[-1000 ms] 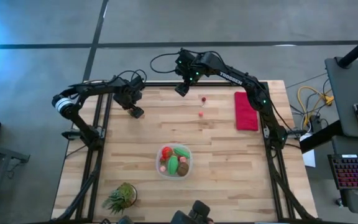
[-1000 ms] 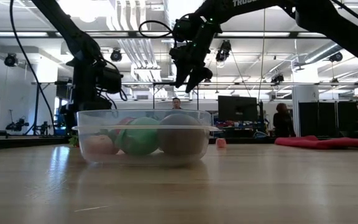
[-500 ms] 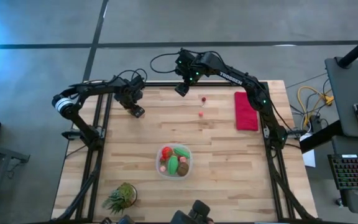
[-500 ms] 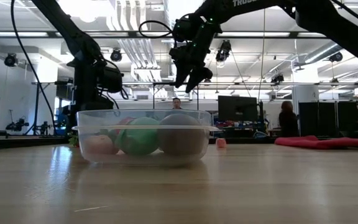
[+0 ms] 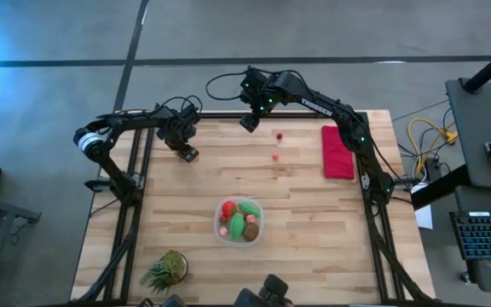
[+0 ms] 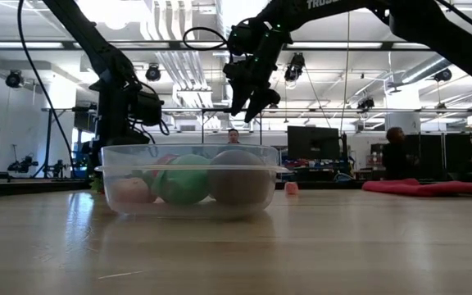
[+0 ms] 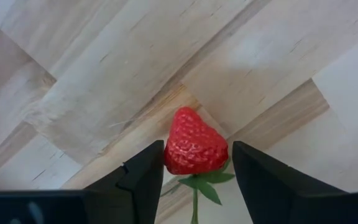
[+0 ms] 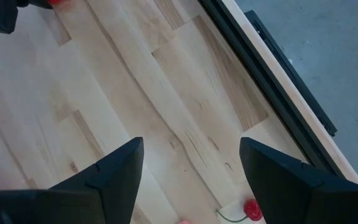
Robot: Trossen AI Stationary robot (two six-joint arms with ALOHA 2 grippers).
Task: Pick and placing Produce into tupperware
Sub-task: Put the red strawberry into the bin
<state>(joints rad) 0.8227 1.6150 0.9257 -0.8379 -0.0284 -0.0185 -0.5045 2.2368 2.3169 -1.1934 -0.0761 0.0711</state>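
Observation:
A red strawberry (image 7: 194,148) with green leaves lies on the wooden table at the far left, between the fingers of my left gripper (image 5: 186,153). In the high view the gripper hides it. The clear tupperware (image 5: 239,220) stands at the near middle and holds a red tomato, green pieces and a brown piece. Two tiny red berries (image 5: 278,135) (image 5: 275,156) lie on the table at the far middle. My right gripper (image 5: 248,124) hangs open high over the far edge, touching nothing. Its wrist view shows one stemmed berry (image 8: 251,210) below. My left gripper pinches the strawberry by its two opposite sides (image 7: 168,152), one finger on each. The fingers come from above and point straight down. The strawberry lies on the table, its leaves and stem toward the gripper's base.
A flat red cloth (image 5: 337,152) lies at the far right. A spiky green plant (image 5: 167,269) stands at the near left corner. Bare wood lies between the left gripper and the tupperware (image 6: 188,176). People show in the room behind the table.
Both arms have kept their places. In the room behind the table a person has walked toward the right.

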